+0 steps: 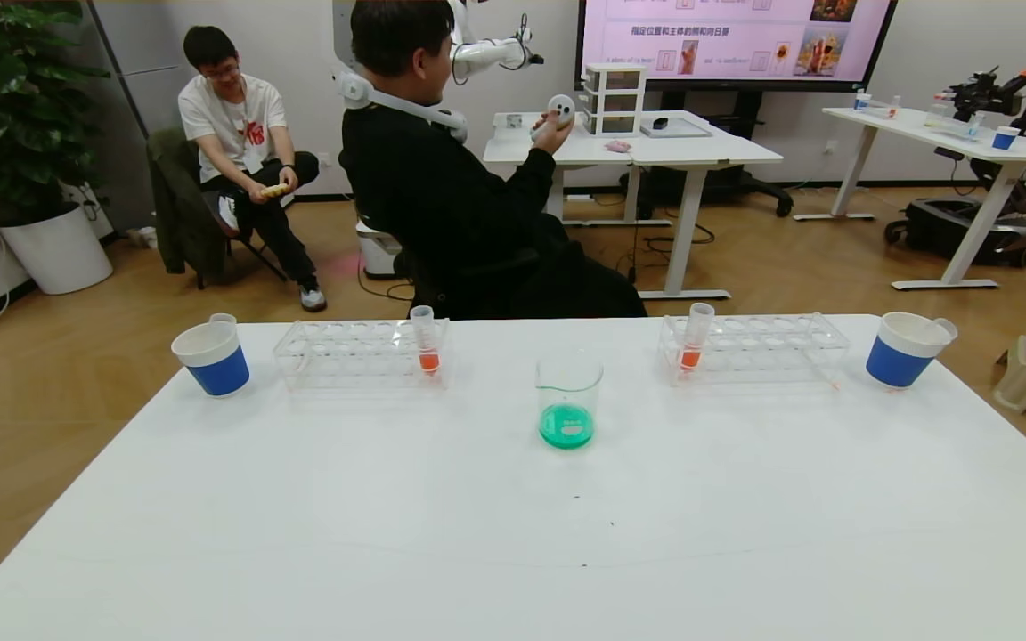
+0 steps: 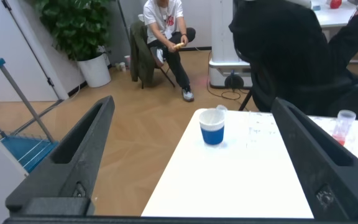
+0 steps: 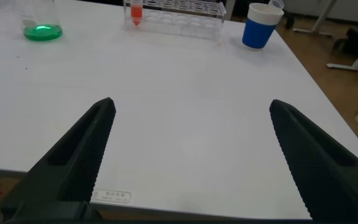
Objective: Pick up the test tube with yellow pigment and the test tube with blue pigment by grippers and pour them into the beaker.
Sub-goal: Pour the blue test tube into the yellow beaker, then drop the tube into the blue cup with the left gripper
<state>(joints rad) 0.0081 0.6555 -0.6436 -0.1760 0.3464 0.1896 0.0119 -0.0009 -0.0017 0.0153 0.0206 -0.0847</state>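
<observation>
**Green liquid sitting in beaker, both arms idling**

The white bench [image 1: 477, 534] is carrying 2 racks, 2 blue cups and the beaker [image 1: 568, 398], which is standing centrally holding green liquid. The left gripper [image 2: 191, 155] and right gripper [image 3: 191, 155] are hovering with jaws spread wide, gripping nothing.

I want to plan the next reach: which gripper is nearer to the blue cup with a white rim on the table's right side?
Right. The right gripper, open, faces the right blue cup across bare table; the left gripper, open, faces the table's opposite end.
</observation>
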